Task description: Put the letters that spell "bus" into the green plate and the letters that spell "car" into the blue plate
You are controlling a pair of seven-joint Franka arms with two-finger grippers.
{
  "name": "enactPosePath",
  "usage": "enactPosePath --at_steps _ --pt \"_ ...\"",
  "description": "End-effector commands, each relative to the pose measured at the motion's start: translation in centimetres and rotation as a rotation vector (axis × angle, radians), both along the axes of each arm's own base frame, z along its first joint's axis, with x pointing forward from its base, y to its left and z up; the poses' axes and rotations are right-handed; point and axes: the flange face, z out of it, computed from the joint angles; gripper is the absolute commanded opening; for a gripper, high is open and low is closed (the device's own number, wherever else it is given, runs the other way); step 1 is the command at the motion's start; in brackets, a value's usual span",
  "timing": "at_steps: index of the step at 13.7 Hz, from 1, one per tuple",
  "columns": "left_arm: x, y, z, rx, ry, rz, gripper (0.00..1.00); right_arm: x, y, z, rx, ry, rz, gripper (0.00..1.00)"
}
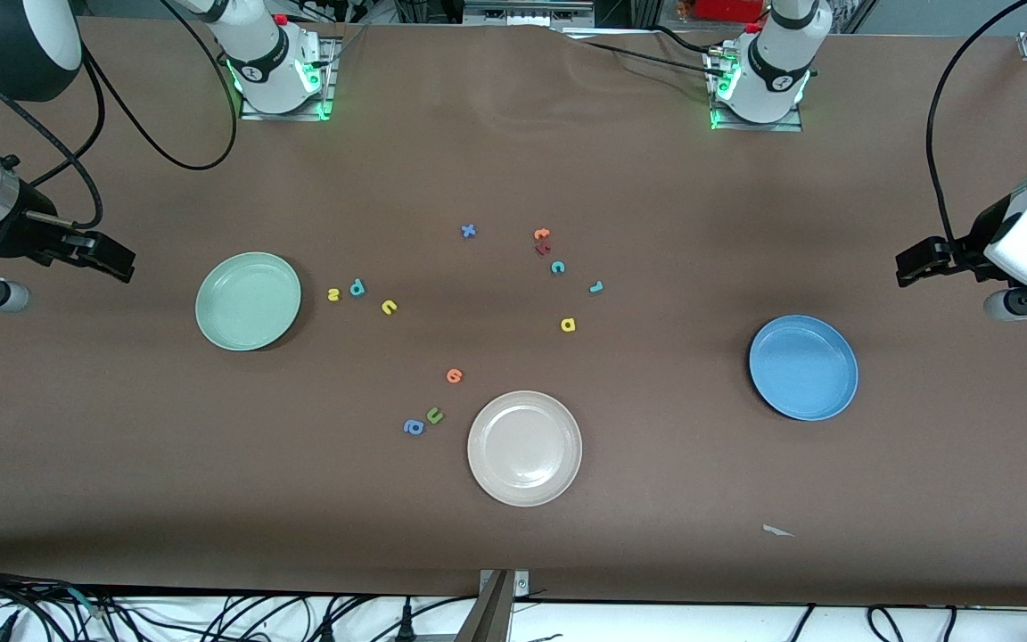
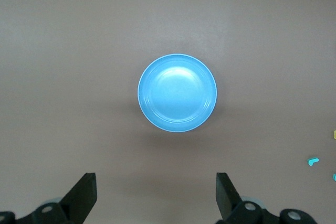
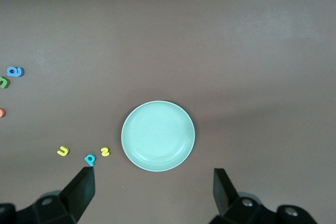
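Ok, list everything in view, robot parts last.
green plate: 1, pale mint, toward the right arm's end.
blue plate: 1, medium blue, toward the left arm's end.
cream plate: 1, off-white, nearest the front camera.
bus letters: 3, yellow s, teal b, yellow u, beside the green plate.
car letters: 3, teal c, teal r, yellow a, mid-table.
other letters: 6, blue x, orange and dark red pair, orange one, green u, blue a.
left pincer: open, above the table's end.
right pincer: open, likewise.
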Motion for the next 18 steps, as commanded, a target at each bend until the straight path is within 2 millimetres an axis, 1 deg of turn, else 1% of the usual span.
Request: enactPosePath --at_steps 1,6,8,9,11,12,13,15,16,18 --pt "-0.3 0.1 0.1 -0.031 -0.003 -0.014 1.0 -0.7 0.2 0.1 0.014 0.005 -0.01 1.0" --pt "-0.3 0.0 0.1 -0.031 -0.003 -0.016 1.0 -0.7 0.3 0.1 0.014 0.006 -0.01 1.0" --pt "-0.3 0.1 0.1 -0.031 -0.003 -0.014 1.0 -0.8 0.5 0.1 0.014 0.003 -0.037 1.0" --pt "-0.3 0.1 0.1 -0.031 -0.003 -0.014 1.0 -0.9 1.6 0.1 0.016 0.007 -0.033 0.99" --pt "-0.3 0.1 0.1 -0.031 -0.003 -0.014 1.0 -1.1 2.9 0.0 0.016 0.011 -0.078 1.0" --pt "-0.3 0.1 0.1 -0.031 -0.003 -0.014 1.0 -1.4 4.1 -0.1 0.018 0.014 -0.084 1.0" --pt "-0.3 0.1 0.1 -0.031 -0.003 -0.014 1.0 -1.5 4.7 -0.2 0.018 0.014 -0.108 0.99" --pt "-0.3 0.1 0.1 -0.03 -0.003 -0.013 1.0 -1.9 6.7 -0.3 0.018 0.019 -0.149 1.0" --pt "-0.3 0.1 0.1 -0.03 -0.003 -0.013 1.0 -2.0 7.1 -0.5 0.017 0.025 -0.165 0.99" --pt "-0.3 0.1 0.1 -0.031 -0.003 -0.014 1.0 -2.5 9.5 -0.9 0.06 0.044 -0.136 0.99"
